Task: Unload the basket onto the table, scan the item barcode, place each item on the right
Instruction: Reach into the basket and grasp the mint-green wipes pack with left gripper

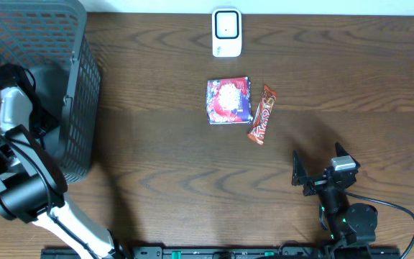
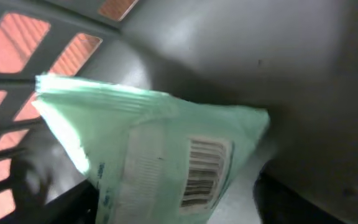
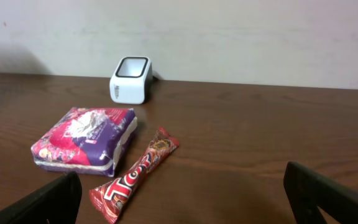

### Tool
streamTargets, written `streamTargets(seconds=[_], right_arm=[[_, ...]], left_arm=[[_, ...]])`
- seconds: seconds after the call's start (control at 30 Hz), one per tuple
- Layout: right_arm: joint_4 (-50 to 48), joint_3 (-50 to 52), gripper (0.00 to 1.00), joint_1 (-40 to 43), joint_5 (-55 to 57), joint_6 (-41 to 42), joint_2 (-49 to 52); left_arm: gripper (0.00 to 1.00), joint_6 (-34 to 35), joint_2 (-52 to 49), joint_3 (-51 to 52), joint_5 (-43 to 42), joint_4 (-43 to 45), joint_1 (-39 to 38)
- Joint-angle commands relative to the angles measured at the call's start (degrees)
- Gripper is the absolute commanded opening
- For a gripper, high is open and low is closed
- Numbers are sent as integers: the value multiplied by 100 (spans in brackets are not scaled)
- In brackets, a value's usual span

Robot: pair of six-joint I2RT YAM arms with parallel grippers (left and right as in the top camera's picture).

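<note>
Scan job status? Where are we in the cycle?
Likely done: purple packet and chocolate bar lie on the table near the scanner. In hand: left arm is down in the basket over a green packet, barcode showing; grip unclear. Left: take it to the scanner. Right gripper sits open.

**Few Words Legible on the Goods**

White lettering that begins "Tor" runs along the red candy bar (image 3: 133, 183); the rest cannot be read. A barcode (image 2: 204, 172) stands on the pale green packet (image 2: 154, 124), its digits blurred. The small mark on the white scanner (image 3: 130, 79) is illegible.
</note>
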State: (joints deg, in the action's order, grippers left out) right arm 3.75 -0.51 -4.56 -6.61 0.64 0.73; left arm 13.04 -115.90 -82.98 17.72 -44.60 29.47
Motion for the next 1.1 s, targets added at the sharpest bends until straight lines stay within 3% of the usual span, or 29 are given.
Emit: streamTargets(seconds=[0.0,0.07,0.1,0.13,0.33,0.53,0.77,0.9,1.07], right_arm=[[7,20,99,-4,7,15,-24],[7,20,99,-4,7,15,-24],[7,20,99,-4,7,15,-24],[7,20,99,-4,7,15,-24],[7,20,99,-2,7,15,-24],[7,20,99,-4,7,13,-24],[7,20,99,-2,7,15,-24],[7,20,99,-4,7,13,-24],[7,20,99,-2,7,15,-24]], left_arm=[[53,-57,-92,398,-142,57,9],[28,-57,-83,387,-140,48,9],[11,-57,-57,348,-140,2,9],[7,-52,-26,302,-142,-39,9],[7,188,675,-212,-632,-256,-70],[7,299,2063,-667,-1803,511,-219],[7,1635,3956,-688,-1888,1777,-664],[8,1751,4680,-688,-2511,2105,-1357],[8,1521,4752,-673,-2758,2153,-2813]])
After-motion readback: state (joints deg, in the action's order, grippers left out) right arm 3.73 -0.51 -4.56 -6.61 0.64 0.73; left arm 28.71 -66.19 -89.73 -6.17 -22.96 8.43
